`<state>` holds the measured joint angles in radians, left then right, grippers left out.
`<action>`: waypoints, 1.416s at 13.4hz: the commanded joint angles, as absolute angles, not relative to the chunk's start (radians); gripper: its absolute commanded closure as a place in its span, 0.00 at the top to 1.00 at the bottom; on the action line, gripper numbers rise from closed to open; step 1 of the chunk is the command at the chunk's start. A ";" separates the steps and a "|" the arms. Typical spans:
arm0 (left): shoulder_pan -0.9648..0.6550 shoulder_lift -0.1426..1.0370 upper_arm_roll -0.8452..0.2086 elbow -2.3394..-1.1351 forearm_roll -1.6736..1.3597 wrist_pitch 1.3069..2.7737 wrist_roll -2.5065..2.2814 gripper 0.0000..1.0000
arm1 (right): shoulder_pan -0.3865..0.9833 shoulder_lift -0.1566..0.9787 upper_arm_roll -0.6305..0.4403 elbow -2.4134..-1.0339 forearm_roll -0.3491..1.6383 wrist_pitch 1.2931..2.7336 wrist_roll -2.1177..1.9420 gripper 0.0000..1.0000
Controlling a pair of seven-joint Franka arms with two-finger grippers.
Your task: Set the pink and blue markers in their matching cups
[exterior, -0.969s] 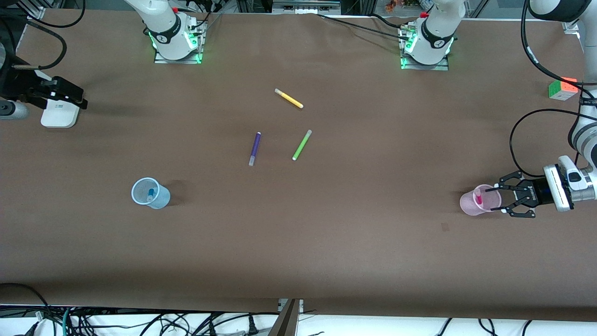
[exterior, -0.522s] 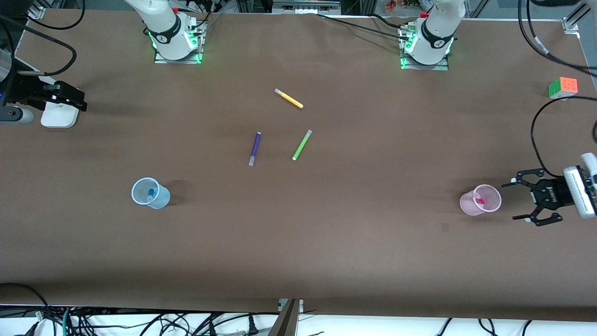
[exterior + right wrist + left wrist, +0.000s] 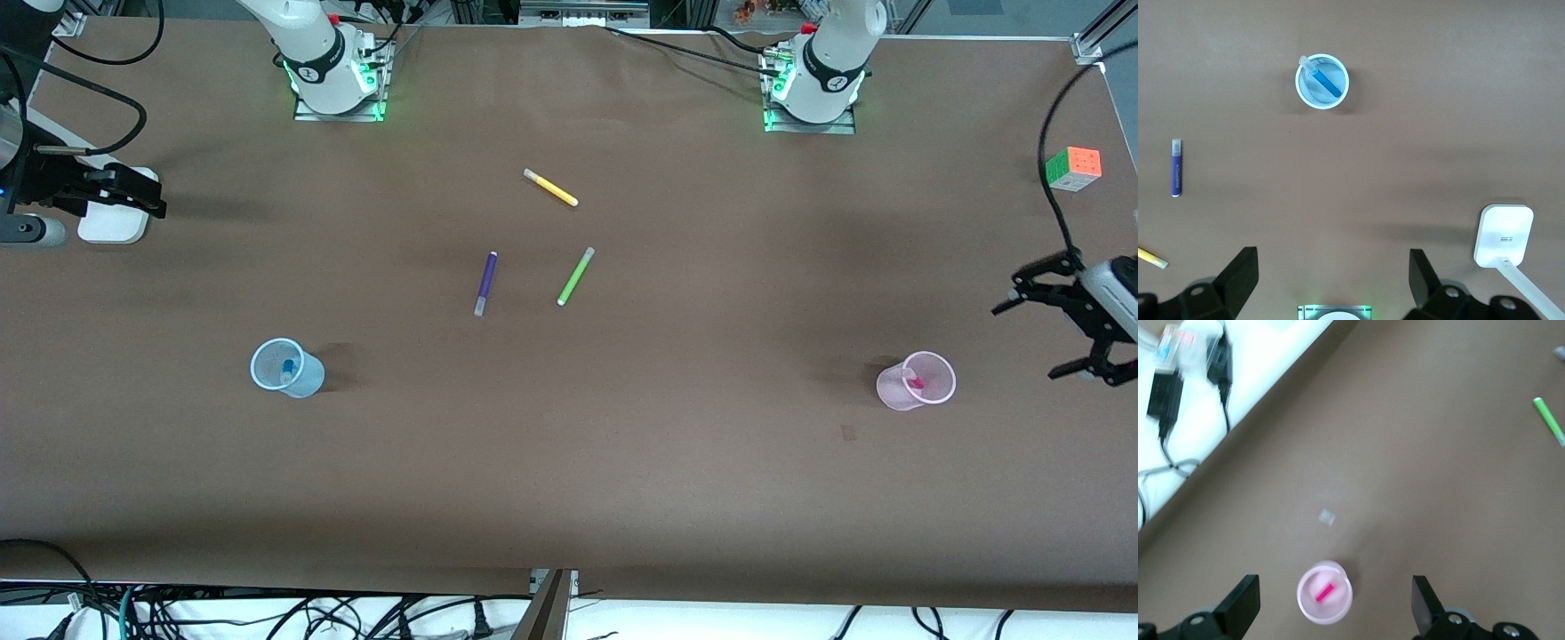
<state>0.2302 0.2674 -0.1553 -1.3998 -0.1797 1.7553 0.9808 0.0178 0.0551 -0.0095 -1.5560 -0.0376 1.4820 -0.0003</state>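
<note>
Left gripper (image 3: pixel 1067 329) risen, arm cropped

Robot lab: bolted arm bases (image 3: pixel 336 84), loose cables (image 3: pixel 267 613).

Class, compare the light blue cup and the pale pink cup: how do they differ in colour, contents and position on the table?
The light blue cup holds the blue marker and stands toward the right arm's end. The pale pink cup holds the pink marker and stands toward the left arm's end. Both are translucent, upright and free of any tool.

Brown table (image 3: pixel 676 462) carries blue cup (image 3: pixel 286 368), pink cup (image 3: pixel 916 381), purple (image 3: pixel 484 283), green (image 3: pixel 575 276), yellow pens (image 3: pixel 550 188), cube (image 3: pixel 1073 168), white device (image 3: pixel 111 227).
</note>
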 commanded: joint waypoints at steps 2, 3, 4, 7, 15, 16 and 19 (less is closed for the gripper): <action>0.109 0.207 -0.143 -1.411 -0.026 1.665 0.633 1.00 | 0.018 0.063 -0.006 -1.529 -0.041 1.459 0.003 1.00; 0.089 0.209 -0.146 -1.384 -0.014 1.617 0.547 1.00 | 0.018 0.064 -0.006 -1.529 -0.043 1.459 0.002 1.00; 0.071 0.209 -0.147 -1.365 0.006 1.582 0.467 1.00 | 0.018 0.064 -0.006 -1.529 -0.043 1.459 0.002 1.00; 0.025 0.207 -0.150 -1.322 0.034 1.488 0.323 1.00 | 0.018 0.064 -0.006 -1.531 -0.043 1.460 -0.003 1.00; -0.005 0.196 -0.164 -1.322 0.032 1.414 0.126 1.00 | 0.018 0.064 -0.006 -1.529 -0.043 1.460 -0.003 1.00; -0.005 0.189 -0.160 -1.330 0.026 1.430 0.121 1.00 | 0.018 0.064 -0.006 -1.529 -0.043 1.460 -0.003 1.00; -0.037 0.100 -0.160 -1.443 0.031 1.485 0.040 1.00 | 0.017 0.063 -0.008 -1.529 -0.041 1.460 -0.003 1.00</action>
<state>-0.0128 0.1824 -0.1622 -1.3448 0.0042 1.4438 0.0986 0.0179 0.0569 -0.0093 -1.5547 -0.0376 1.4810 -0.0004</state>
